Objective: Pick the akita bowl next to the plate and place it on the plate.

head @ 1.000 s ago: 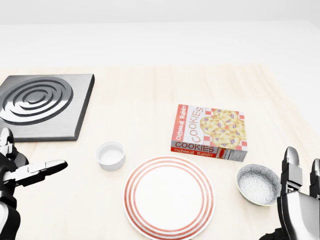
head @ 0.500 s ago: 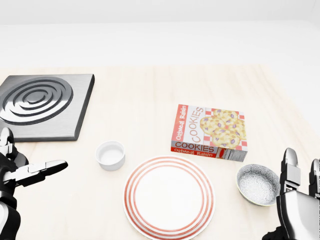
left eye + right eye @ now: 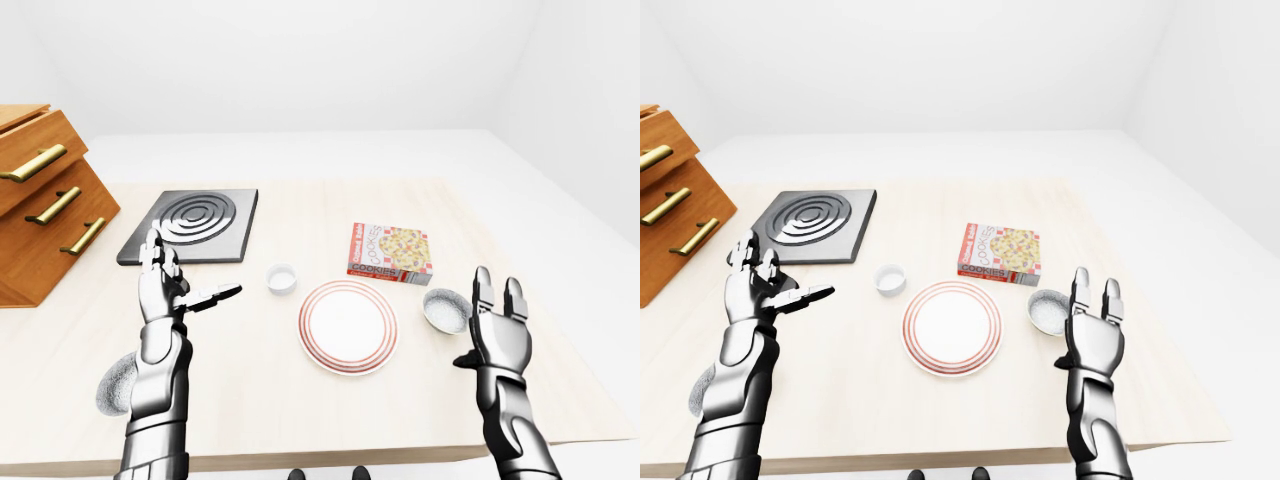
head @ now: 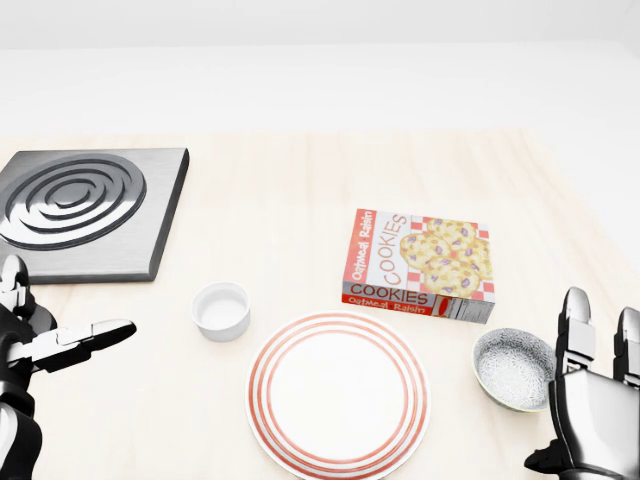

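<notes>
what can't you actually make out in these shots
Grey speckled thing, left-eye view: the left arm covers part of it, so its identity is unclear; the head view leaves it out.
Wooden drawer unit, left-eye view: cut off by the left edge.
Right robot hand, head view: cut off by the bottom edge.
Cookie box small print, right-eye view: too small to read.

The only writing I can read is on the cookie box [image 4: 420, 265], lying flat on the table in my head view. Its top face carries "COOKIES" in large outlined letters, turned sideways, with "Oatmeal Raisin" in white on the red band along its left edge. The narrow side facing the bottom of the view repeats "COOKIES", with "Oatmeal Raisin" on a red strip beneath it.
</notes>
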